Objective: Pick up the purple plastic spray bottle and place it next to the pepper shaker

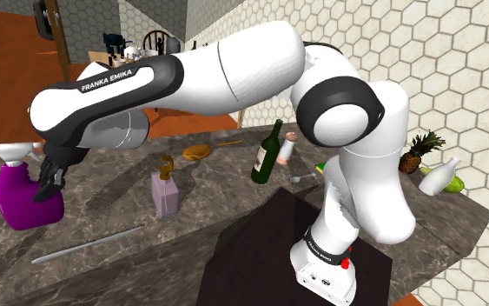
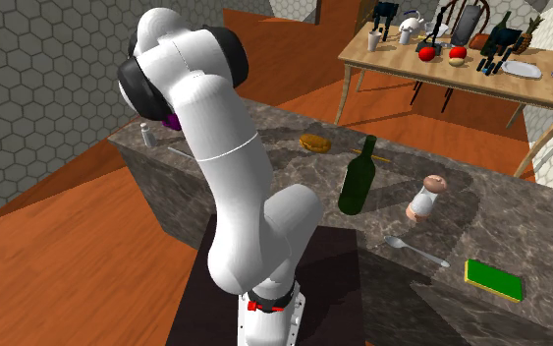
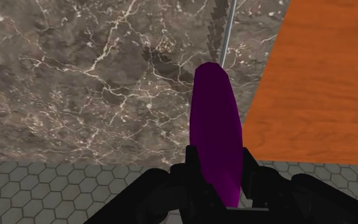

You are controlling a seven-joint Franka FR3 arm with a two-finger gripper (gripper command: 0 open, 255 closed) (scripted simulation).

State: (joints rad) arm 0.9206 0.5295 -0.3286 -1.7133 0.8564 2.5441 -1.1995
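Wrist view: the gripper (image 3: 218, 181) squeezes the purple spray bottle (image 3: 217, 121) between its two fingers, ready to carry it. The bottle is at the shoulder view's left, well apart from the pepper shaker (image 1: 291, 148).

2 high exterior views over the same counter (image 1: 216, 187), wrist camera close

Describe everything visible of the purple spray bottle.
The purple spray bottle has a glossy, flat-sided purple body, plastic by its look, and a white trigger head on top. It stands upright near the end of the dark marbled counter at the shoulder view's left, seemingly resting on it. The black gripper has its jaws closed on the narrow body, as the wrist view shows. A long knife lies close by, apart from it.
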